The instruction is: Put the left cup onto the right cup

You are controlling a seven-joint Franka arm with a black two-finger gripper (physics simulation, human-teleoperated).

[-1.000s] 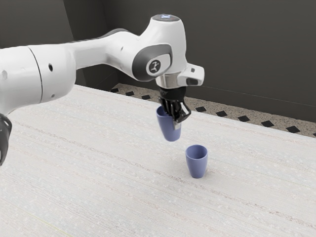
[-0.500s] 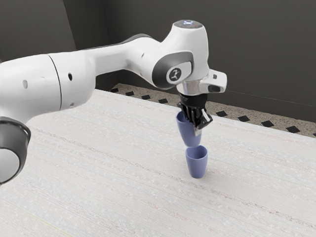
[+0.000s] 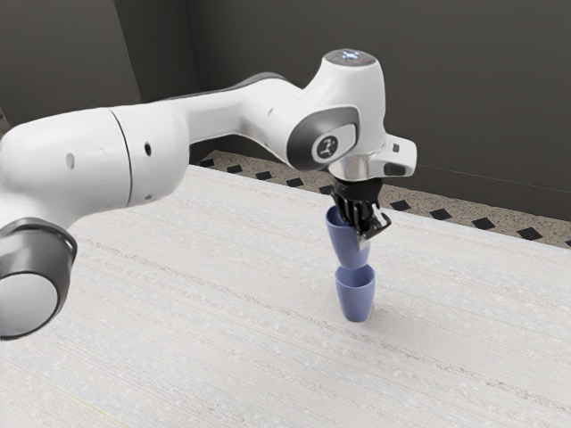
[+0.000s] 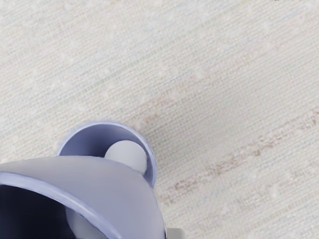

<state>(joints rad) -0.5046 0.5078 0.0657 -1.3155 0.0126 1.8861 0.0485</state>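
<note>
We see upper cup (image 3: 346,241) hanging straight over lower cup (image 3: 355,292), base at its mouth — contact unclear. Lower cup upright on table (image 3: 178,312), toward exterior view's right. Our gripper (image 3: 366,221) on top, clamping upper cup's rim.

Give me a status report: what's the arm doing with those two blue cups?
End effector shut on upper cup. Upper cup mouth up, base at the lower cup mouth, not released. Nothing between the two cups.
</note>
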